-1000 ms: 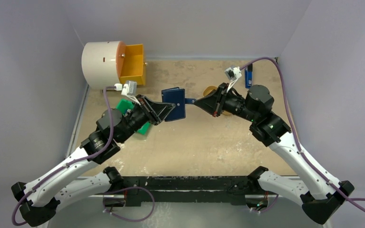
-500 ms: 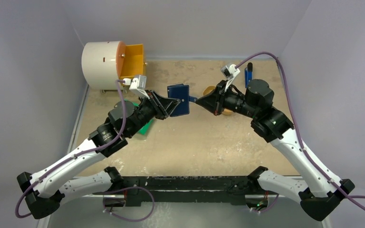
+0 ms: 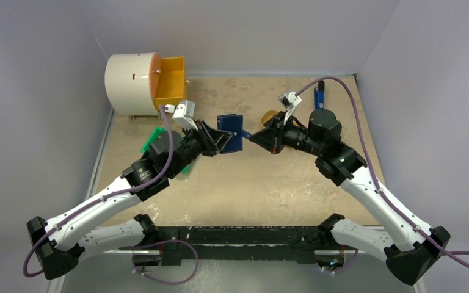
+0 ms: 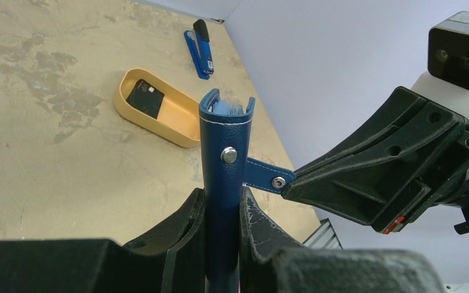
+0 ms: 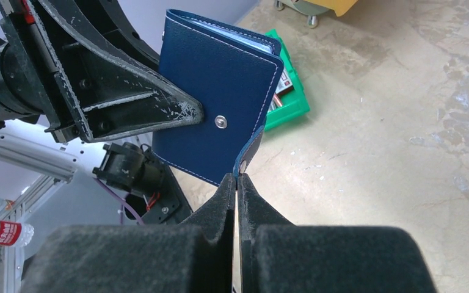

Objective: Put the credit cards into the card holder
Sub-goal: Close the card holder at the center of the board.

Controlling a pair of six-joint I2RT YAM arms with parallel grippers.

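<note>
Pinching the navy card holder (image 3: 230, 132) by its body, the left gripper (image 4: 222, 204) holds it above the table (image 3: 250, 183), centre-far, while the right gripper (image 5: 236, 185), fingers pressed together, nips its snap tab (image 4: 259, 175)

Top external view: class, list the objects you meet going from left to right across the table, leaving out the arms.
white drum → orange box → card holder → mustard tray → blue stapler
</note>
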